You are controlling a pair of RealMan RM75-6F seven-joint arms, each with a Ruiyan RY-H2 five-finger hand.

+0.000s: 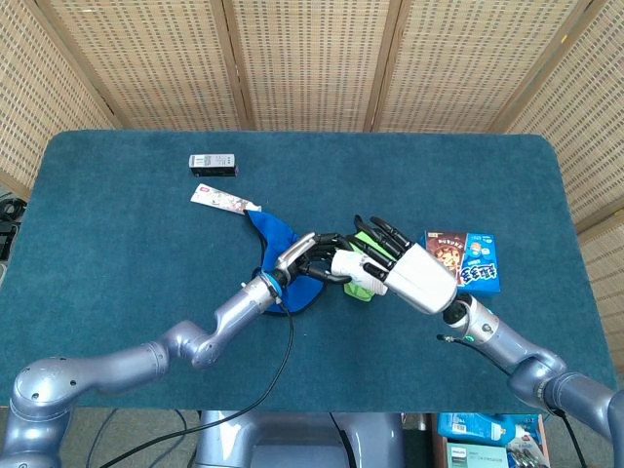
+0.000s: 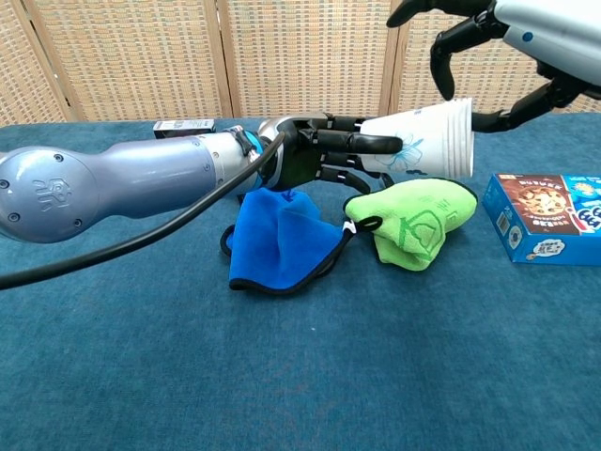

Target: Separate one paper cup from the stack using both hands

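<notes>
I could read no lettering clearly. The blue snack box (image 2: 549, 216) carried print too small to make out, and a round embossed logo on my left forearm (image 2: 53, 194) stayed illegible.

A teal-carpeted table (image 1: 117, 253) stands before folding woven-rattan screens (image 1: 312, 58) with pale wooden frames.

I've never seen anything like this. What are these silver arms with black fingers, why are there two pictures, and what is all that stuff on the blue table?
It is one robot with two arms, filmed by its own head camera from above and its chest camera from low down. The left robot hand grips a stack of paper cups held sideways above the table; the right robot hand reaches over the stack's rim end. Below lie a blue cloth, a green cloth and a snack box. Farther back are a small dark box and a flat packet.
</notes>
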